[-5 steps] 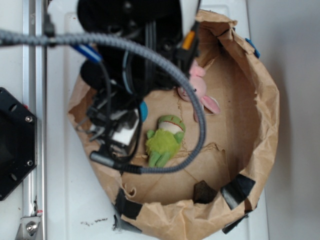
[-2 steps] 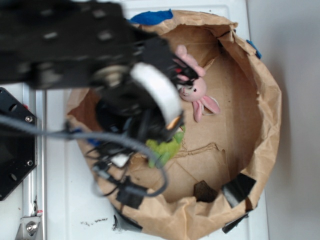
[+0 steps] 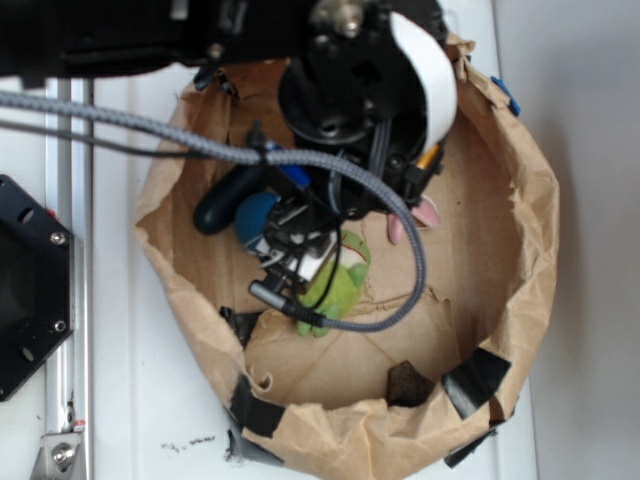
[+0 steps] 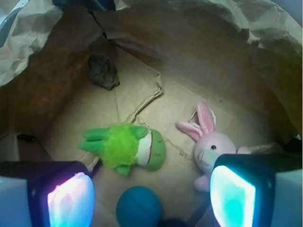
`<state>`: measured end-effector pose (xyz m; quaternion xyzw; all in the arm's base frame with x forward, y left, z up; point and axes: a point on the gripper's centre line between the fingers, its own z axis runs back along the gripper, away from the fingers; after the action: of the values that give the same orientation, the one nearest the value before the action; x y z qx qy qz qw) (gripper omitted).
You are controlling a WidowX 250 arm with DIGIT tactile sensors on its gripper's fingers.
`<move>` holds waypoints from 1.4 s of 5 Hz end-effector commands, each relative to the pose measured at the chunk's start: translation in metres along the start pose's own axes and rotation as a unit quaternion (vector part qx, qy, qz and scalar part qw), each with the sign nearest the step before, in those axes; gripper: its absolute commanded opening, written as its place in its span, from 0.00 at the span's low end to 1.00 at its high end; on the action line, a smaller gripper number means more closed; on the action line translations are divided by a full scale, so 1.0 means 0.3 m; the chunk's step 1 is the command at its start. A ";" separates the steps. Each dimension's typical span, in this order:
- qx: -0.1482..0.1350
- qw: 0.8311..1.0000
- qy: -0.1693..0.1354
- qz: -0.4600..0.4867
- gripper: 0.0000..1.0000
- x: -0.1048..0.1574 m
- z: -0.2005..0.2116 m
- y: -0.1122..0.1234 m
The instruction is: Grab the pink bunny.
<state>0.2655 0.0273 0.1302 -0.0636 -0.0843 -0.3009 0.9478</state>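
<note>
Pink bunny, a small plush rabbit with long ears, is lying just beside the right finger of the gripper, which is hanging wide apart and empty inside the brown paper bag. Approach appears underway; the gripper likely needs shifting rightward before descending. A green plush frog and a blue ball are sitting between the fingers. From the exterior view, the arm is hiding most of the bunny.

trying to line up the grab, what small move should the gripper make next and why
Probably shift toward the finger on the wrist view's right, then descend. The gripper is open, but the pink bunny lies beside that finger, not between the two; the blue ball and green plush toy sit nearer the gap's centre.
</note>
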 end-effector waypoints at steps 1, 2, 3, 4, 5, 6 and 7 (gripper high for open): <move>0.049 0.998 0.010 -0.037 1.00 0.031 -0.074 0.001; 0.048 0.998 0.003 -0.039 1.00 0.031 -0.110 0.015; 0.043 0.999 0.001 -0.032 1.00 0.017 -0.141 0.022; 0.041 0.998 0.013 -0.041 1.00 -0.012 -0.191 0.003; 0.071 0.995 0.022 -0.060 1.00 -0.036 -0.200 0.002; 0.091 0.995 0.019 -0.048 1.00 -0.067 -0.157 0.031; 0.091 0.995 0.019 -0.048 1.00 -0.067 -0.157 0.031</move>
<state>0.2587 0.0423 0.0690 0.0200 -0.0769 -0.3408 0.9368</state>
